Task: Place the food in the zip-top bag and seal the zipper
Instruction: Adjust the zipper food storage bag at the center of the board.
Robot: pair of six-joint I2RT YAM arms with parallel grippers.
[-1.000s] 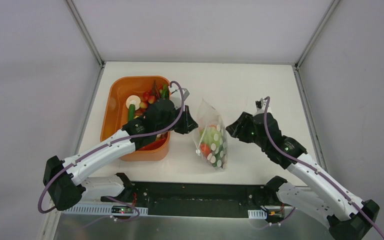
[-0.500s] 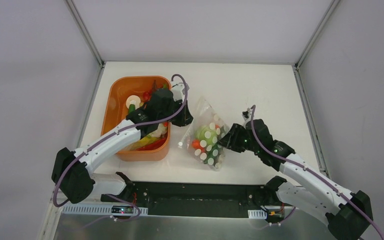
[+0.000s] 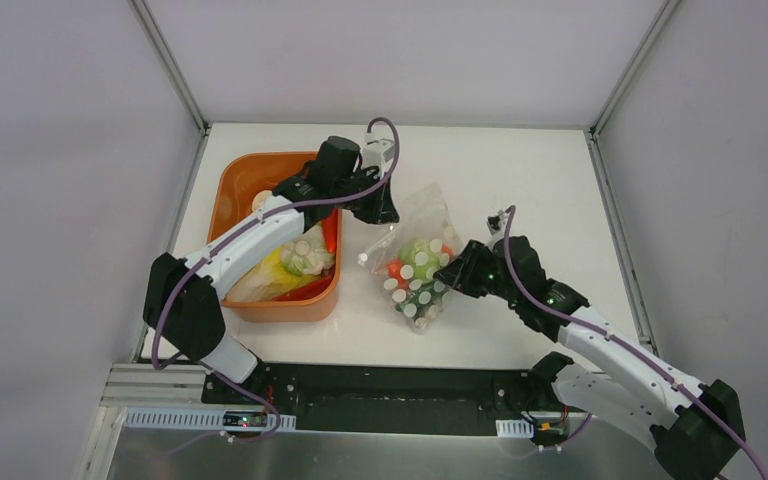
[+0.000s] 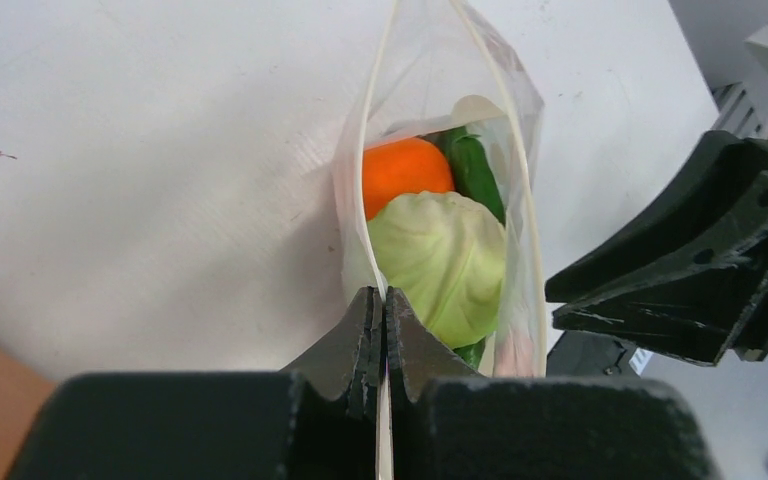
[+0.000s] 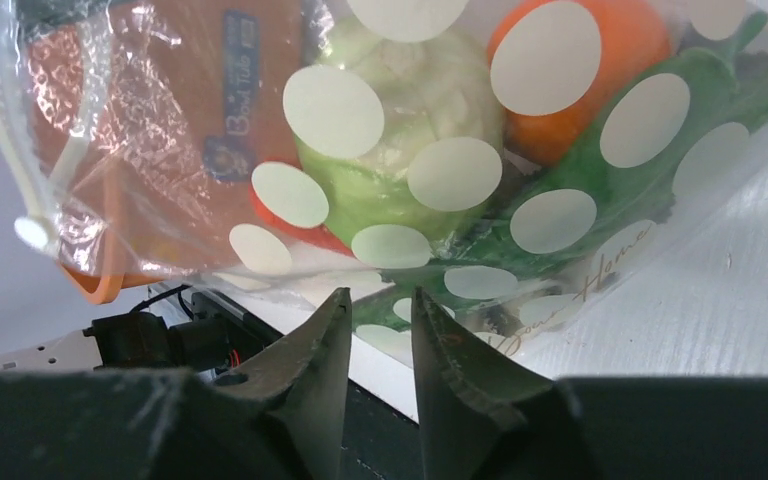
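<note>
The clear dotted zip-top bag (image 3: 430, 215) is held up over the white table right of the orange tub (image 3: 222, 200). It holds food: a pale green cabbage (image 4: 440, 250), an orange ball (image 4: 407, 172) and a dark green piece (image 4: 475, 170). My left gripper (image 3: 382, 208) reaches over the tub and is shut on the bag's zipper strip (image 4: 372, 120) at the far mouth edge, as the left wrist view (image 4: 382, 300) shows. My right gripper (image 3: 448, 282) is at the bag's near right side. Its jaws (image 5: 380, 300) stand narrowly apart, tips at the bag's bottom edge (image 5: 560, 290), nothing clamped.
The tub holds more toy food (image 3: 295, 260) under the left arm. The table's near edge and a black rail (image 3: 400, 385) lie just below the bag. Grey walls close the table at the back and both sides.
My left gripper has moved away and up the table with the bag's mouth edge, stretching and turning the bag. My right gripper has shifted a little at the bag's near side.
</note>
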